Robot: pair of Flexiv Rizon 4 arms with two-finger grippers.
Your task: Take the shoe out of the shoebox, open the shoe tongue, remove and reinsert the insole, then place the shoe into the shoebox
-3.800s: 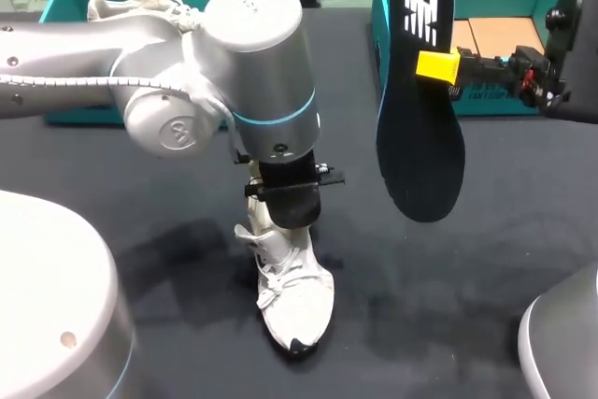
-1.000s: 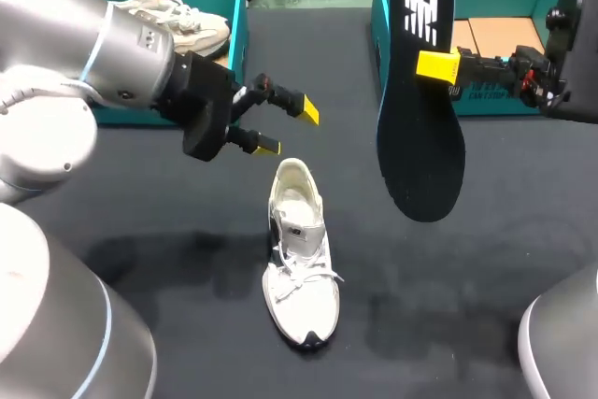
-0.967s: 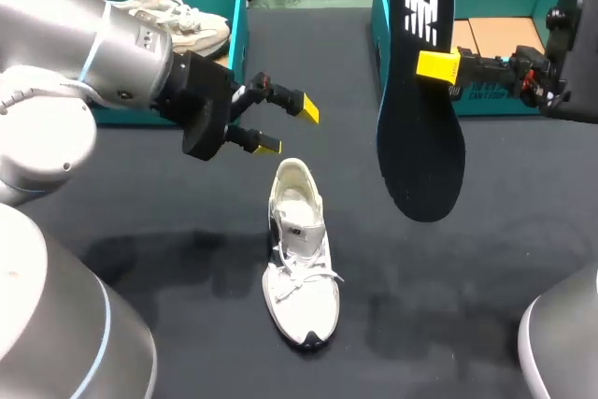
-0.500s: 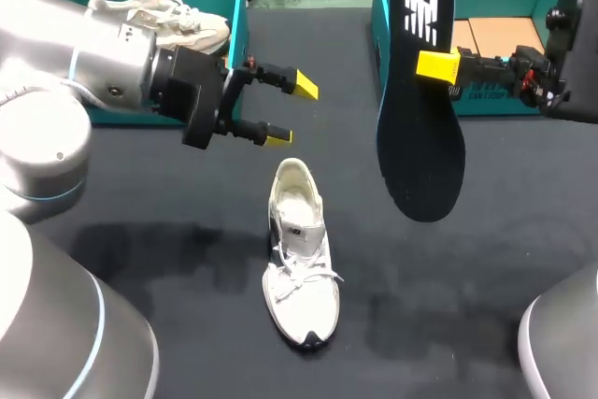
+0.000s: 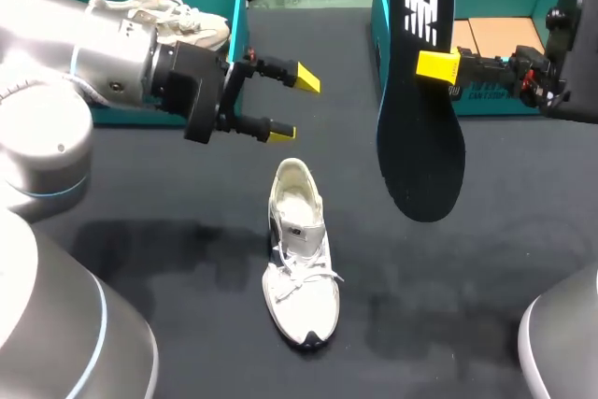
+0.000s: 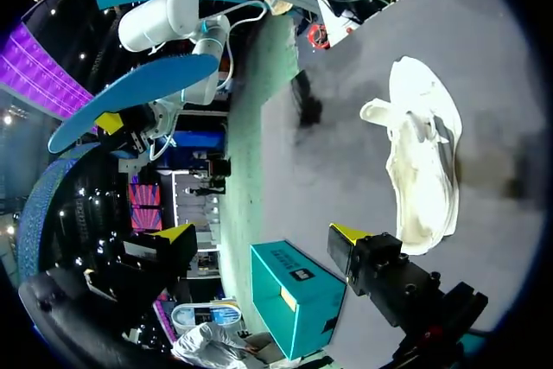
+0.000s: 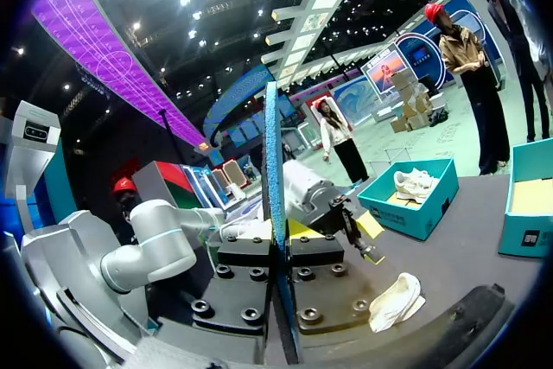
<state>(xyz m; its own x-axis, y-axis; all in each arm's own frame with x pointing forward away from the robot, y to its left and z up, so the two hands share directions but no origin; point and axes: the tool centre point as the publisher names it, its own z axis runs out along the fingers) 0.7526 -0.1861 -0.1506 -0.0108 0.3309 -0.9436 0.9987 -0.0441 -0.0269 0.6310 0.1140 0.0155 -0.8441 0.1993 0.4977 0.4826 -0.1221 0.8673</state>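
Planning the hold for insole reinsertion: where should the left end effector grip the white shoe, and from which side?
Grip the heel collar, coming down from the far side, where the open left end effector hovers. The shoe sits sole-down, toe toward the robot, mouth open upward; pinching the heel's sides probably steadies it and leaves the mouth free for the insole.

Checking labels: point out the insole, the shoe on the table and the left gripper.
insole [image 5: 420, 147], head view, dark middle
shoe on the table [image 5: 301, 277], head view, laces
left gripper [image 5: 295, 105], head view, midway between its tips
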